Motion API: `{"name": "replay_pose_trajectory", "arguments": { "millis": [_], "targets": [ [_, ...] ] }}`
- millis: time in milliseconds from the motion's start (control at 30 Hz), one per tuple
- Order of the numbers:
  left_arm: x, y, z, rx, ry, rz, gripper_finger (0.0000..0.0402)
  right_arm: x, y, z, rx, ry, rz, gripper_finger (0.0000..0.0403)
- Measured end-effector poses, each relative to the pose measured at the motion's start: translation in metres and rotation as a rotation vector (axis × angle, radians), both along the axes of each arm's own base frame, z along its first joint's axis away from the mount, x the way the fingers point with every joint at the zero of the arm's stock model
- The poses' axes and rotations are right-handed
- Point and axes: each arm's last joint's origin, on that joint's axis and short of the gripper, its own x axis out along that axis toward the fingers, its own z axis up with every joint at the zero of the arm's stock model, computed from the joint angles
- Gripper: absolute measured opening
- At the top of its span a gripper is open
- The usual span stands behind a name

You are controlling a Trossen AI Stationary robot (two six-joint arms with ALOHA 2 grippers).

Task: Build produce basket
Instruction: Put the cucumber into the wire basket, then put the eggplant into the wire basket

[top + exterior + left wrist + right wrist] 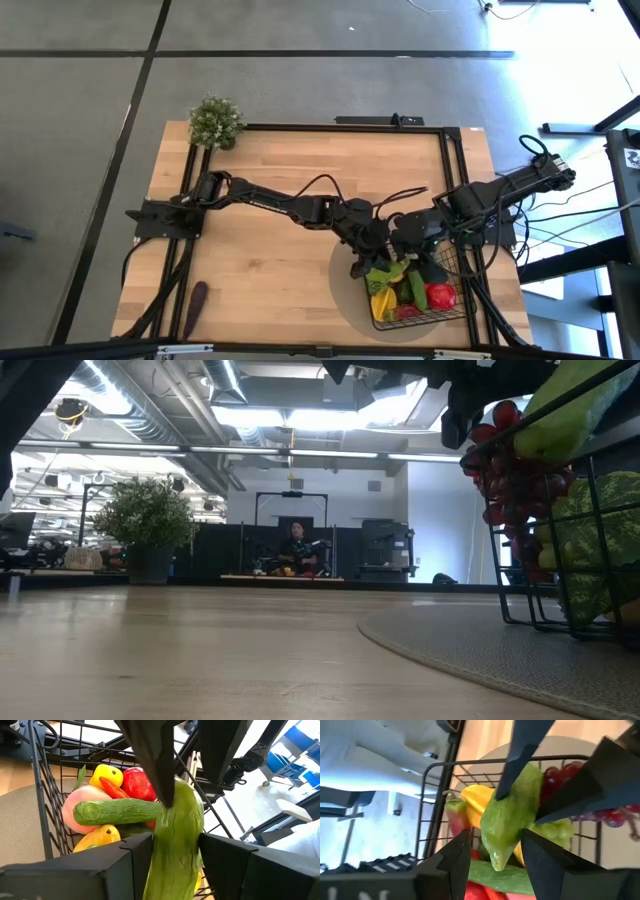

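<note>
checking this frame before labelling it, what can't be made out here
- High view: the two grippers crowd over the basket, hiding part of the produce.
- Low view: the basket is cut off by the right edge; the dark red grapes hang over its side.
- Wrist views: the green vegetable blocks what lies behind it.
- Eggplant: too small for detail.

Two black jointed arms, matte finish, rounded joint housings. Black cables loop loosely along each. Left hand [372,243] and right hand [408,243]: flat, angular black fingers [150,755], broad blocky bases.
</note>
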Motion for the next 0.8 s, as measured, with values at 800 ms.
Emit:
{"name": "replay_pose_trajectory", "arguments": {
  "millis": [800],
  "targets": [
    [-0.046,0.032,0.039,0.097,0.285,0.113,0.0147,-0.005,0.001,0.041,0.088,-0.019,0.066,0.0163]
  ]
}}
